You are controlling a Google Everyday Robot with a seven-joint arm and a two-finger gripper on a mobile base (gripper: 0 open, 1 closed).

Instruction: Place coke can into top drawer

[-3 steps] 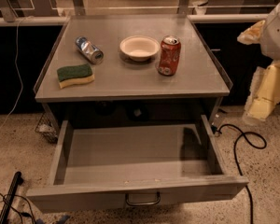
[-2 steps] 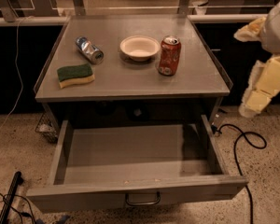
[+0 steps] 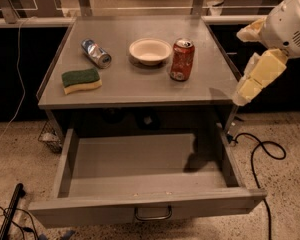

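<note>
The coke can (image 3: 182, 59), red with a silver top, stands upright on the cabinet top (image 3: 140, 84), right of centre, next to the bowl. The top drawer (image 3: 145, 204) is pulled fully open below and holds nothing; its curved handle (image 3: 153, 215) faces the front. My gripper (image 3: 252, 79), white arm with yellowish parts, hangs at the right, beside the cabinet's right edge. It is to the right of the can, apart from it, and holds nothing that I can see.
A white bowl (image 3: 150, 51) sits left of the can. A silver-and-blue can (image 3: 96, 53) lies on its side at the back left. A green-and-yellow sponge (image 3: 81, 80) lies at the front left. A black cable (image 3: 260, 151) runs on the floor at the right.
My arm and gripper have moved left and slightly up, closer to the cabinet's right edge. The can, drawer and other objects have not moved.
</note>
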